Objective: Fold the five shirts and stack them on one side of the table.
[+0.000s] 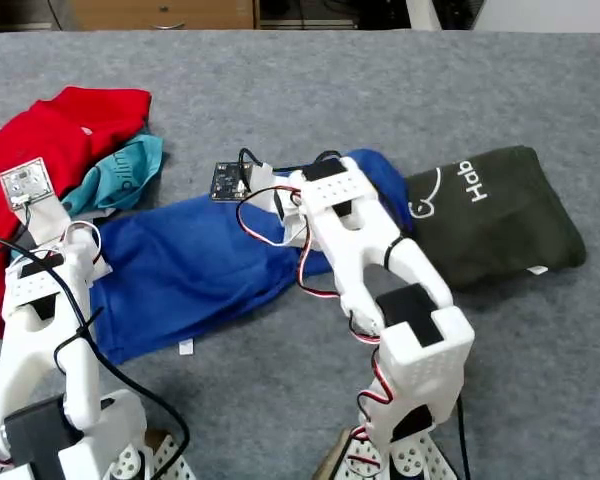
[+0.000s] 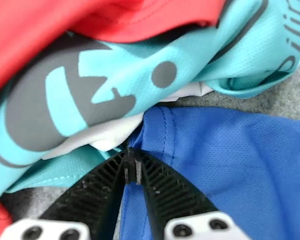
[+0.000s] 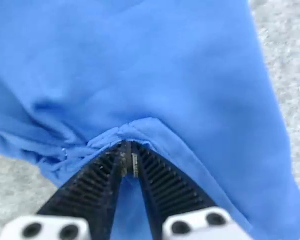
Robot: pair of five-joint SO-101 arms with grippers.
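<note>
The grey table (image 1: 280, 90) carries everything. Largest on it is the blue shirt (image 1: 190, 270), spread loosely across the middle and reaching toward the left edge. A dark shirt (image 1: 490, 215) lies as a compact bundle toward the right edge, touching the blue one. A red shirt (image 1: 60, 135) is heaped at the far left corner, with a teal shirt (image 1: 120, 175) crumpled against it and a sliver of white cloth (image 2: 115, 135) tucked beneath the teal.

The left gripper (image 2: 134, 170) has its jaws pressed together on the blue shirt's hem, right beside the teal and white fabric. The right gripper (image 3: 128, 162) is likewise clamped on a bunched ridge of the blue shirt, nearer the dark bundle.

Both pinches look shallow, so a pull could let the hem slide out of one jaw and leave the fold lopsided. The left pinch sits so near the white and teal cloth that it may have caught some of it, in which case lifting would drag the heap along. Uneven travel between the arms would skew the shirt.

The right arm covers the part of the blue shirt beneath it in the high view. The red shirt runs out of frame. Whether the white cloth is the fifth shirt cannot be told.
</note>
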